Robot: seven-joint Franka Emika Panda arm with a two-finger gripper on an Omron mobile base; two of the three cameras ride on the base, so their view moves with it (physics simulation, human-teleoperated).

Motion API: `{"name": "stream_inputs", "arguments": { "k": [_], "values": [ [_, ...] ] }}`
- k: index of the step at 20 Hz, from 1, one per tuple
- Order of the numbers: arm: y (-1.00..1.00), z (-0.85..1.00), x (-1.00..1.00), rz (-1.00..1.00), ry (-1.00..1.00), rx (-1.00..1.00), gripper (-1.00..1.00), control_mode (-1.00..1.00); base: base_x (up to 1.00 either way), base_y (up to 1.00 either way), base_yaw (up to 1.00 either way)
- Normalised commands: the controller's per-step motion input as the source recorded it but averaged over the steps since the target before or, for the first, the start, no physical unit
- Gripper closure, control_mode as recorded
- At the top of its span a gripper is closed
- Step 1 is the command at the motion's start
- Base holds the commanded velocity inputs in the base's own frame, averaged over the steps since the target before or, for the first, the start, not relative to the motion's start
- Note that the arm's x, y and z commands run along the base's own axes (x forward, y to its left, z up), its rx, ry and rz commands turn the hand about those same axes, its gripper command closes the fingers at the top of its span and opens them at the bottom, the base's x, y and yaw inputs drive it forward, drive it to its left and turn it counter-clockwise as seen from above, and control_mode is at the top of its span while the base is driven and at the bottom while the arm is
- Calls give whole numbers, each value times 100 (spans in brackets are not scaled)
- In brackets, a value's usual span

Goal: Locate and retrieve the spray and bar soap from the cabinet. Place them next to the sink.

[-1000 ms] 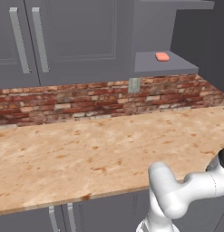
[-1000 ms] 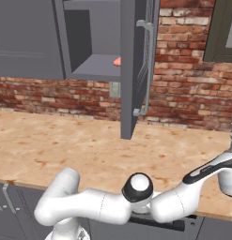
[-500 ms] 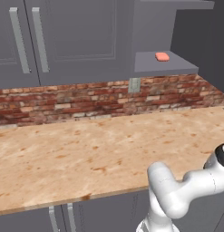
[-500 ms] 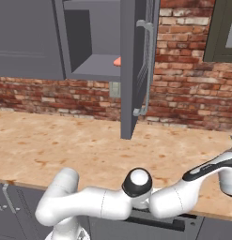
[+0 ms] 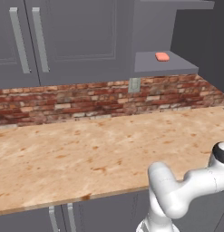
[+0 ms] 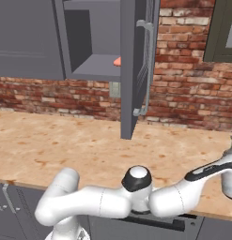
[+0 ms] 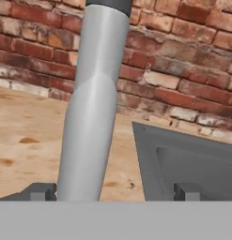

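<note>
Beside the sink (image 7: 183,159), a grey metal basin with squared corners set into the speckled tan counter (image 5: 86,154), the spray (image 7: 91,117) stands slightly tilted: a tall, smooth pale grey bottle with a dark top. The gripper (image 7: 115,191) has one dark fingertip close against the bottle and the other well apart; whether it grips cannot be told. Away from the sink, the salmon-pink bar soap (image 5: 162,56) lies flat on the cabinet (image 5: 165,65) shelf, above rough red brick.
</note>
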Motion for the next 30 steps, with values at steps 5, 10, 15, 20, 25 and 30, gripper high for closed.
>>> {"name": "stream_inputs", "arguments": {
  "k": [5, 10, 15, 20, 25, 30],
  "values": [
    [11, 6, -74, -6, -5, -5, -100, -100, 0, 0, 0],
    [36, 7, -97, -2, -5, -11, -100, -100, 0, 0, 0],
    [73, 14, -94, 0, -6, -16, -100, -100, 0, 0, 0],
    [91, 20, -74, 0, -4, -24, -100, -100, 0, 0, 0],
    [73, 25, -53, 0, -1, -31, -100, -100, 0, 0, 0],
    [65, 23, -18, -2, 6, -34, -100, -100, 0, 0, 0]
  ]
}}
